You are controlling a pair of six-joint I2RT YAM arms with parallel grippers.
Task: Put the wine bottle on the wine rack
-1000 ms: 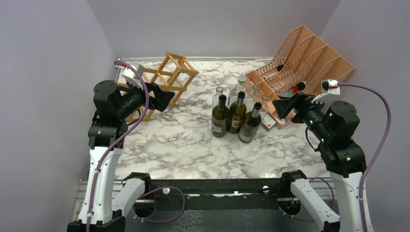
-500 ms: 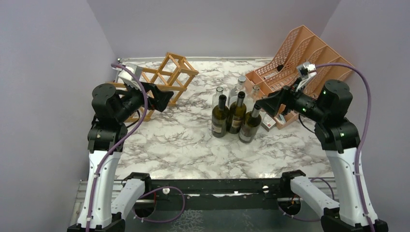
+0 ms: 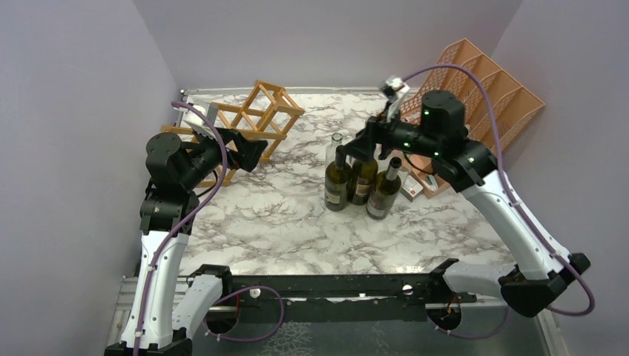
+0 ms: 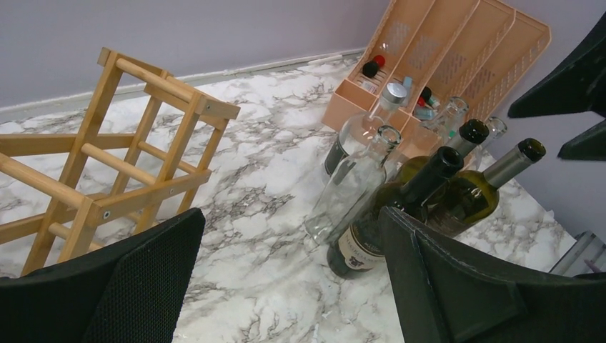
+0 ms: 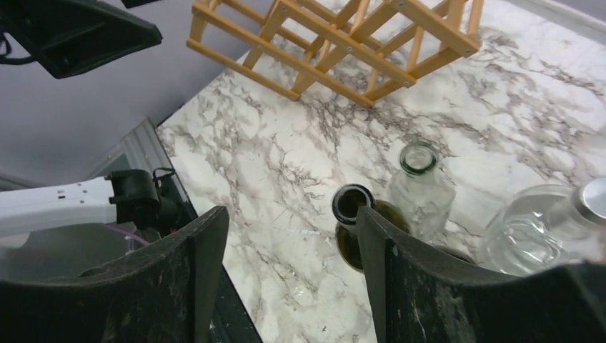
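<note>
The wooden wine rack [image 3: 261, 119] lies tilted at the back left, its cells empty; it also shows in the left wrist view [image 4: 107, 161] and the right wrist view [image 5: 336, 32]. Three dark wine bottles [image 3: 362, 176] stand upright mid-table with clear bottles [image 3: 335, 147] behind them. My right gripper [image 3: 362, 148] is open above the cluster; in its wrist view [image 5: 289, 221] the open mouth of a dark bottle [image 5: 352, 202] sits just beside the right finger. My left gripper [image 3: 252, 153] is open and empty beside the rack, facing the bottles [image 4: 400, 207].
A salmon-orange perforated file organiser [image 3: 475, 89] with small bottles in it stands at the back right, also in the left wrist view [image 4: 443, 50]. A clear bottle with a silver cap [image 5: 564, 221] stands behind the dark ones. Walls close in on the left, back and right.
My right arm has swung left and up from beside the organiser to over the bottle cluster. The left arm has hardly moved.
</note>
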